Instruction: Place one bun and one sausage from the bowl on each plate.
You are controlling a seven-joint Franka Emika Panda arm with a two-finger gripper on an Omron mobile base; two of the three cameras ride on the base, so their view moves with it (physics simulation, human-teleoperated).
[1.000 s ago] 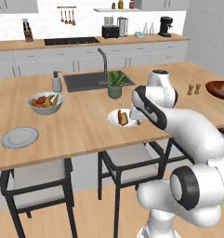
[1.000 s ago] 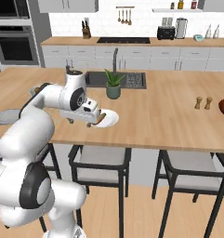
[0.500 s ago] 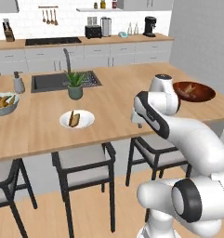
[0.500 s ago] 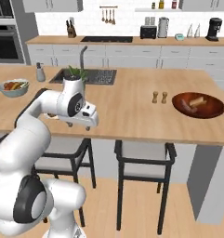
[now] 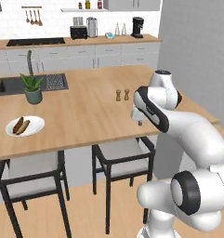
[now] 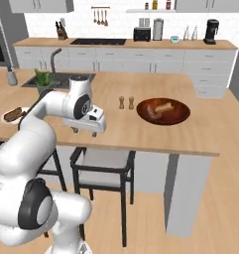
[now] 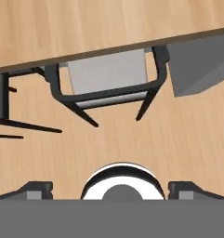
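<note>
Hand (image 6: 86, 130) empty, fingers apart over desk (image 6: 141, 131) edge, w/ bowl (image 6: 163, 110) well apart, so no pick yet.

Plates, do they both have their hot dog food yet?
One plate holds what looks like a bun and a sausage, so that part looks done. The gripper is open and empty beside the counter edge. The bowl has food left in it for another plate.
</note>
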